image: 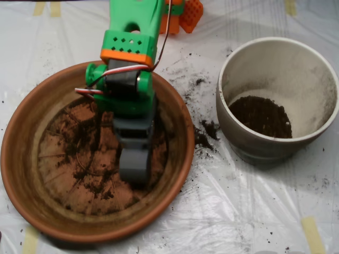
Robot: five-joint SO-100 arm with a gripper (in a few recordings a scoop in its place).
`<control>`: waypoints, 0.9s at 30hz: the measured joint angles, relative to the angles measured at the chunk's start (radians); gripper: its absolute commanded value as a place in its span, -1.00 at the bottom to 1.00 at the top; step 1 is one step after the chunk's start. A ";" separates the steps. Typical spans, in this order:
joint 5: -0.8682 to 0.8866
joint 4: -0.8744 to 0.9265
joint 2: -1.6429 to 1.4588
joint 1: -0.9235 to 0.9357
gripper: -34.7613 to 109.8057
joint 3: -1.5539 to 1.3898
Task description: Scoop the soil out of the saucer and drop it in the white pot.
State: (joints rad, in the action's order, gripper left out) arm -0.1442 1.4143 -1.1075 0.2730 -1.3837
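Note:
The terracotta saucer (21, 153) fills the left half of the overhead view. Thin smears and small clumps of dark soil (85, 151) lie over its ridged base. My grey scoop (135, 165) hangs low inside the saucer, right of its centre, on the green arm (130, 47) that reaches down from the top. Its shells look closed together, and I cannot see what is inside. The white pot (312, 69) stands at the right, apart from the saucer. A dark layer of soil (260, 116) covers its bottom.
Spilled soil (204, 135) is scattered on the clear plastic sheet between saucer and pot. Orange arm parts (185, 13) sit at the top edge. Tape strips (312, 233) hold the sheet at the corners.

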 measured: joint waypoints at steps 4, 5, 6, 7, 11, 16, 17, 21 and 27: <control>0.000 0.000 -0.026 -0.018 -0.01 -0.029; 0.000 0.000 -0.038 -0.025 -0.01 -0.043; 0.000 0.000 -0.048 -0.031 0.00 -0.057; 0.000 0.000 -0.054 -0.032 0.01 -0.066; 0.000 0.002 -0.058 -0.032 0.01 -0.078; -0.009 0.002 -0.078 -0.032 0.01 -0.115; -0.017 0.002 -0.081 -0.032 0.00 -0.123; -0.049 0.002 -0.115 -0.032 -0.01 -0.172; -0.094 -0.023 -0.186 -0.035 -0.12 -0.252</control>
State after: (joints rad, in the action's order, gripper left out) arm -0.2378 1.3913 -1.2931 0.2378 -1.6352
